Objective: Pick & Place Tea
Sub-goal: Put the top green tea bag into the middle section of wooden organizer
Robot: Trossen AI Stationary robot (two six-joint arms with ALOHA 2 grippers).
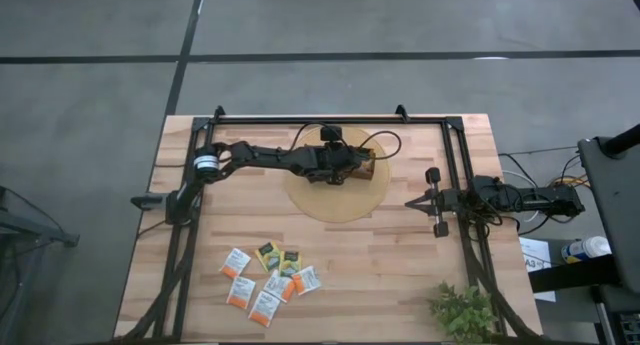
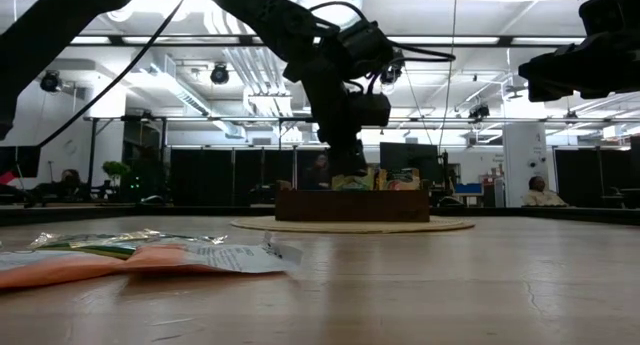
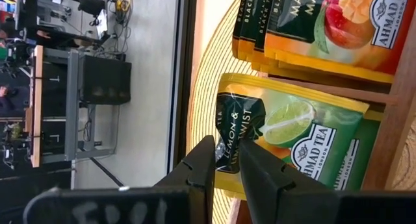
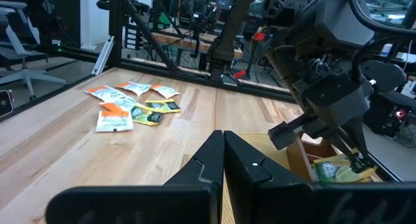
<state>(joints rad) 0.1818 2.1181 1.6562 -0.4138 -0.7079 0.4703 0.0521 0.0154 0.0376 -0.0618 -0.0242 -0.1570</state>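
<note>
My left claw is part open at a lime tea packet in the tray; right claw parked shut.

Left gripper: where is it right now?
In the high view the left gripper is over the wooden tray on the round mat, part open at a yellow-green tea packet.

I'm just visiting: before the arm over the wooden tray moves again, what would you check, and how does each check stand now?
1. Left gripper pinches the yellow-green tea packet: not yet, it is part open.
2. That packet sits inside the wooden tray, among same-coloured packets: ok.
3. Packet fully seated: cannot tell.
4. Tray rests on the round woven mat: ok.
5. Right gripper shut, empty, parked at the table's right edge: ok.
6. Loose tea packets near the front edge wait for sorting: not ok, work remains.
</note>
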